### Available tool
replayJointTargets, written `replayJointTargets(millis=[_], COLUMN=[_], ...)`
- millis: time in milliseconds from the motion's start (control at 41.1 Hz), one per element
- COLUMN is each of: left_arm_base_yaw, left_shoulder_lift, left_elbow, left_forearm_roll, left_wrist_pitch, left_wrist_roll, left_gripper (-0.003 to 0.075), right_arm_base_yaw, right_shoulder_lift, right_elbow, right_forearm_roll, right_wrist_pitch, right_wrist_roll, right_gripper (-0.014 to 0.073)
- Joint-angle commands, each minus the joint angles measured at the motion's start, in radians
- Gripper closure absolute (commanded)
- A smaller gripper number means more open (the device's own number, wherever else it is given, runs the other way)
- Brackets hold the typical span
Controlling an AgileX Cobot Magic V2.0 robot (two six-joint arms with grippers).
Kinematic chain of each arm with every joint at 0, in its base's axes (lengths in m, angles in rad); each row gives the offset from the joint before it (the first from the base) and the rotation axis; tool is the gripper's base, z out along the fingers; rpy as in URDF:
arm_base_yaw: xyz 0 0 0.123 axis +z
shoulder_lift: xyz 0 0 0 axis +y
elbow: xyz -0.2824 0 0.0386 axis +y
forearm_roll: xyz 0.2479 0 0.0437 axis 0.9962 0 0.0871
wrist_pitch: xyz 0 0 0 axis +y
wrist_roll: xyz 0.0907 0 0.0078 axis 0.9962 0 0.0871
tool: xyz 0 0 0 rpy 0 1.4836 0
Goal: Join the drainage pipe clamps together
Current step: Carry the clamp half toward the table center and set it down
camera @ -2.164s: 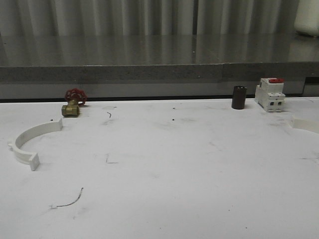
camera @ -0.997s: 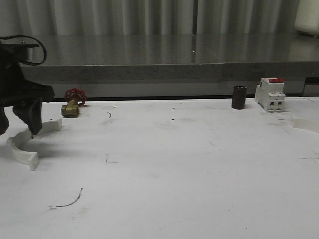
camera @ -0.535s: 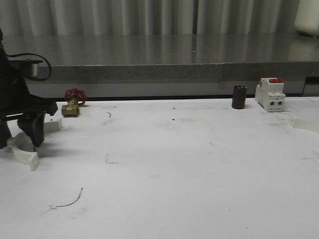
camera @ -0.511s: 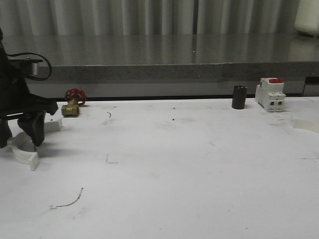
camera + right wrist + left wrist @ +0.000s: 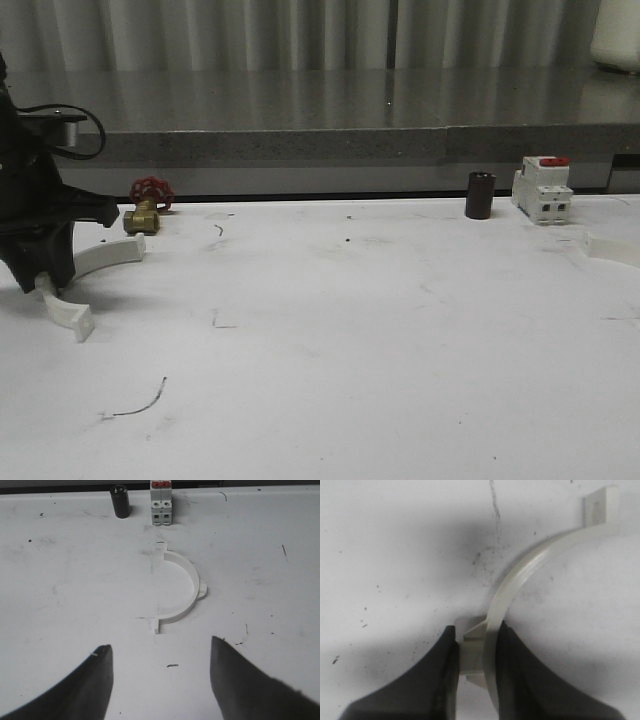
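One white drainage pipe clamp (image 5: 104, 259) lies on the table at the far left. My left gripper (image 5: 40, 272) is down on it. In the left wrist view the gripper (image 5: 475, 652) is shut on the clamp (image 5: 530, 570), with its fingers (image 5: 516, 680) pressed on the outer lug and the band. The other clamp (image 5: 182, 587) lies flat on the table ahead of my right gripper (image 5: 160, 645), which is open and hovers apart from it. In the front view that clamp (image 5: 612, 248) peeks in at the right edge.
A white breaker with a red top (image 5: 542, 188) and a dark cylinder (image 5: 480, 195) stand at the back right, just beyond the right-hand clamp. A brass valve with a red wheel (image 5: 148, 206) sits at the back left near my left arm. A grey ledge (image 5: 320, 145) runs behind the table.
My left arm came in from the left, dropped onto the left clamp and shut on it. The clamp has shifted slightly to the right.
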Motion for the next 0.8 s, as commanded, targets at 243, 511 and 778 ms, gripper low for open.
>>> replayJointTargets(millis=[243, 511, 778], left_arm_base_yaw=[-0.049, -0.266, -0.431], left_shoulder_lift=[-0.083, -0.070, 0.047], left_elbow=[-0.041, -0.156, -0.316], left_forearm_roll=[0.001, 0.096, 0.094], left_wrist_pitch=[0.042, 0.096, 0.111], left_wrist_roll=[-0.019, -0.250, -0.425], left_gripper=[0.0722, 0.0720, 0.0720], right_arm_base_yaw=[-0.001, -0.001, -0.001], right_shoulder_lift=[0.004, 0.004, 0.004], right_elbow=[-0.033, -0.033, -0.033], right_forearm_roll=[-0.011, -0.011, -0.011], right_wrist_pitch=[-0.060, -0.060, -0.060], right_wrist_roll=[-0.007, -0.007, -0.007], right_gripper=[0.0134, 0.0134, 0.0134])
